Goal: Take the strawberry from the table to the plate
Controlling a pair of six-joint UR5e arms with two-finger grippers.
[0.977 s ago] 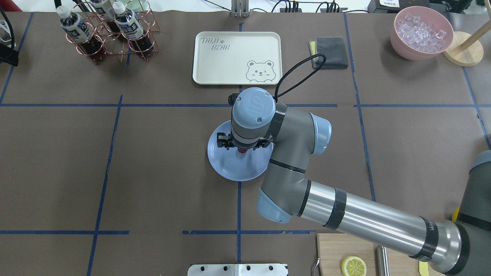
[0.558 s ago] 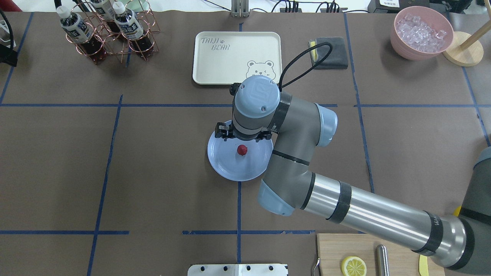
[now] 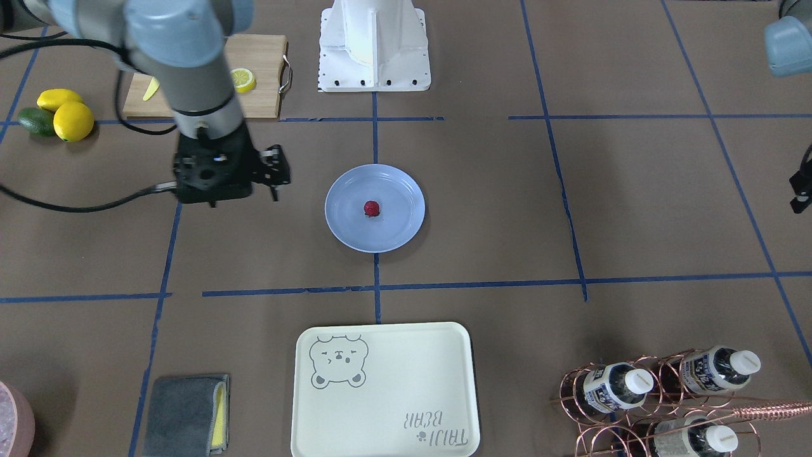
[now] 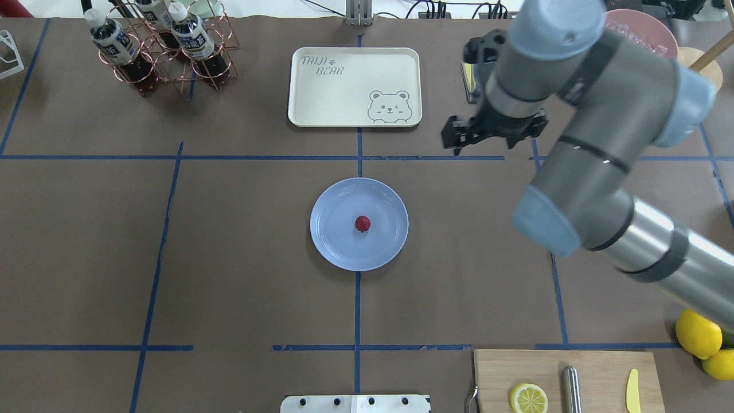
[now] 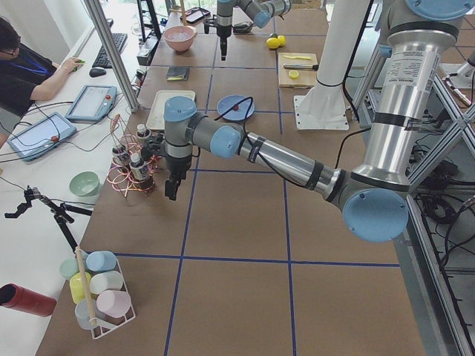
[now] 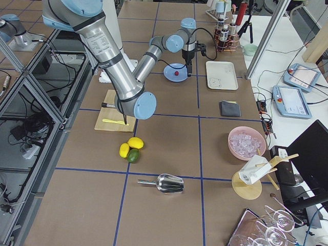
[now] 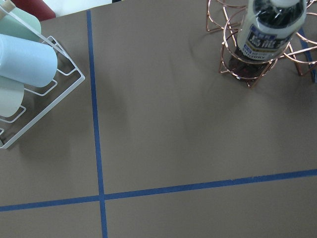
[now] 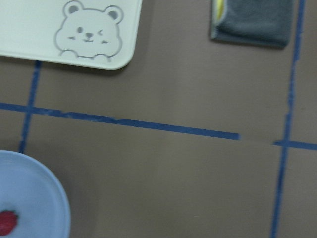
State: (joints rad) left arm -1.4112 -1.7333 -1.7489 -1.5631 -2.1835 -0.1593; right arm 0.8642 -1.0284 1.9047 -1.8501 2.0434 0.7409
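The small dark-red strawberry (image 4: 362, 223) lies near the middle of the light-blue plate (image 4: 335, 244), on the brown table (image 4: 241, 275). The front view shows the same strawberry (image 3: 372, 208) on the plate (image 3: 396, 231), with nothing touching it. My right gripper (image 4: 494, 136) hangs open and empty to the plate's far right, above a blue tape line; its wrist view catches the strawberry (image 8: 6, 221) at the lower left corner. My left gripper (image 5: 172, 187) hovers near the bottle rack; it is open.
A cream bear tray (image 4: 355, 86) lies beyond the plate, a grey cloth (image 3: 187, 412) beside it. The copper bottle rack (image 4: 160, 51) stands far left. A cutting board (image 4: 596, 373) with a lemon half (image 4: 528, 398) and whole lemons (image 4: 698, 332) sit near right.
My right gripper has risen off the plate and swung away to the far right, leaving the strawberry lying on the plate. The left gripper has left the overhead view's left edge.
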